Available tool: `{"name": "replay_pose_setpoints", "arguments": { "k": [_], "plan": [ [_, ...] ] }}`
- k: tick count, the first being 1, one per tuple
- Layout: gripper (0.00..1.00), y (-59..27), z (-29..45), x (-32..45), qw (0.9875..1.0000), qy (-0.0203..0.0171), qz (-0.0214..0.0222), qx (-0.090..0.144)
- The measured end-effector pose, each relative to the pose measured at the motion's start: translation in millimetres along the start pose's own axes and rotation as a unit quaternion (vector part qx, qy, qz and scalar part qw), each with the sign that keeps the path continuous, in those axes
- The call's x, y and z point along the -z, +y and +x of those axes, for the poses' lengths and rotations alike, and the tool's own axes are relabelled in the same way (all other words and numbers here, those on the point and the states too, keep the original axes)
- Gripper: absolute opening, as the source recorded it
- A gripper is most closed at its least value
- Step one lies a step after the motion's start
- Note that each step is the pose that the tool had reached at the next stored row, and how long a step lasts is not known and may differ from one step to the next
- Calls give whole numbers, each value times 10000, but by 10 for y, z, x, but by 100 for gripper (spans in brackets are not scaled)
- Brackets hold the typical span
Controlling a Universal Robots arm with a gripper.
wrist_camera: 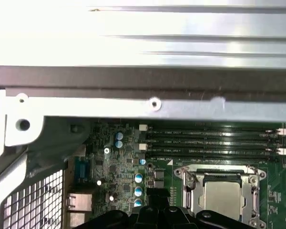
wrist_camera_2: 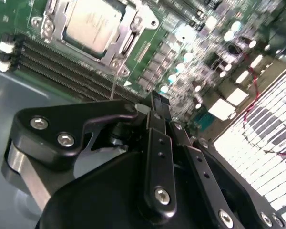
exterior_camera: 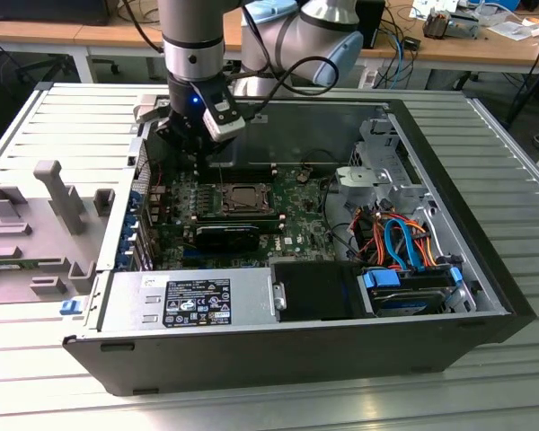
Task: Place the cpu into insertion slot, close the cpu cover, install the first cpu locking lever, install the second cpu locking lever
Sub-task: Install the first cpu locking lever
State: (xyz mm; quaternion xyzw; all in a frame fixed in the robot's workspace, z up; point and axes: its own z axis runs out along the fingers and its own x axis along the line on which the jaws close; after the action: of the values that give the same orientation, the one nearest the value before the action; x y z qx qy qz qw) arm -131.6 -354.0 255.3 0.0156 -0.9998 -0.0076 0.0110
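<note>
Silver-topped cpu (wrist_camera_2: pixel 91 25) is seen seated in the insertion slot (wrist_camera: pixel 222 193) under the cpu cover (wrist_camera_2: pixel 62 12), upper left of the second wrist view; gripper (wrist_camera_2: pixel 155 102) jaws are drawn narrow, nothing held.

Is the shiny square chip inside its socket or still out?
In. The cpu lies flat in the insertion slot, with the cpu cover framing it.

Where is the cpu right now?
The cpu sits in the insertion slot on the green motherboard, near the exterior view's centre, beside the memory slots in both wrist views, under the closed cpu cover.
</note>
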Motion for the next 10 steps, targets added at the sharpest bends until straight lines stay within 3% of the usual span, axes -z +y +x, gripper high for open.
{"name": "replay_pose_setpoints", "arguments": {
  "k": [5,10],
  "plan": [
    [11,89,-6,-3,10000,1,-5,4],
    [11,114,-142,-9,10000,5,-6,5]
  ]
}}
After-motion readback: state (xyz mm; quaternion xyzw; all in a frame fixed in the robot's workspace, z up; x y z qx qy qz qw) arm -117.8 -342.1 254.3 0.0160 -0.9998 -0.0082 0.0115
